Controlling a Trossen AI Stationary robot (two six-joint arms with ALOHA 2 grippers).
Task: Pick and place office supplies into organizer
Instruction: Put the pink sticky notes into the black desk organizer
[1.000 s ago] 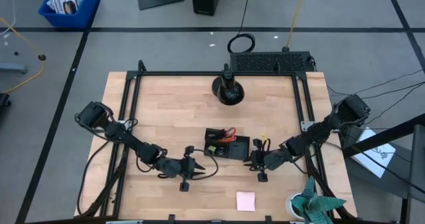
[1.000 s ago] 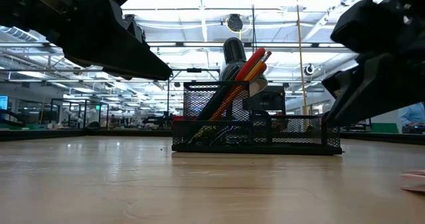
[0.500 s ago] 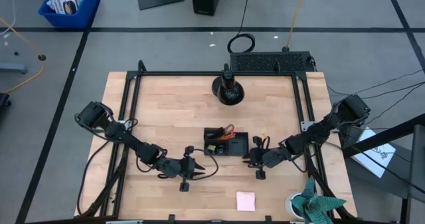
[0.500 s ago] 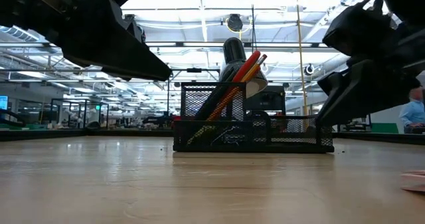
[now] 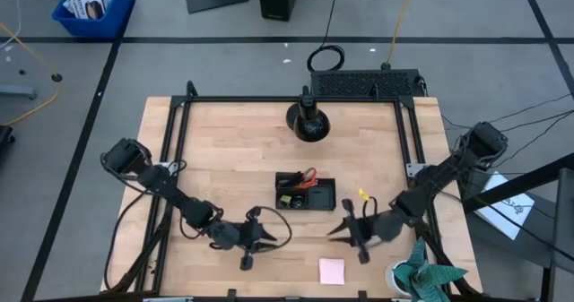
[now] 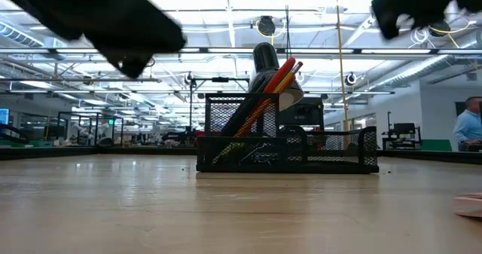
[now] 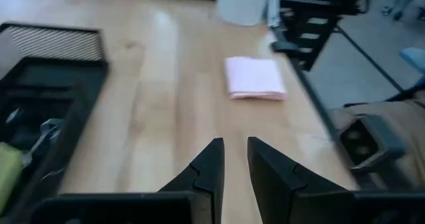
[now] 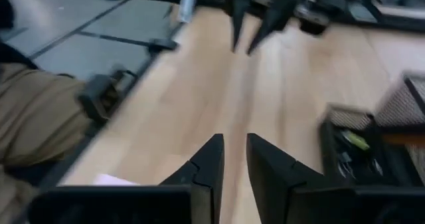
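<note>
The black mesh organizer (image 5: 305, 194) stands mid-table, with red-handled scissors and orange pencils (image 6: 277, 84) upright in its tall compartment. A pink sticky-note pad (image 5: 332, 271) lies flat near the table's near edge. My left gripper (image 5: 267, 235) hovers off the organizer's near left and points toward the table's right edge. My right gripper (image 5: 333, 232) hovers off its near right and points left, facing the other. Both grippers (image 7: 236, 147) (image 8: 234, 144) show a narrow gap with nothing in it. Both stay above the tabletop.
A round black dome stand (image 5: 307, 121) sits behind the organizer toward the far edge. A white cup (image 5: 399, 276) with a teal thing in it stands at the near right corner. A black frame rail (image 5: 179, 159) runs along the table's sides. Bare wood lies between the grippers.
My right gripper has drawn back from the organizer's right end toward the near edge, risen, and swung round toward the left. My left gripper has shifted slightly toward the near edge and rolled a little. The organizer has turned slightly to sit squarer.
</note>
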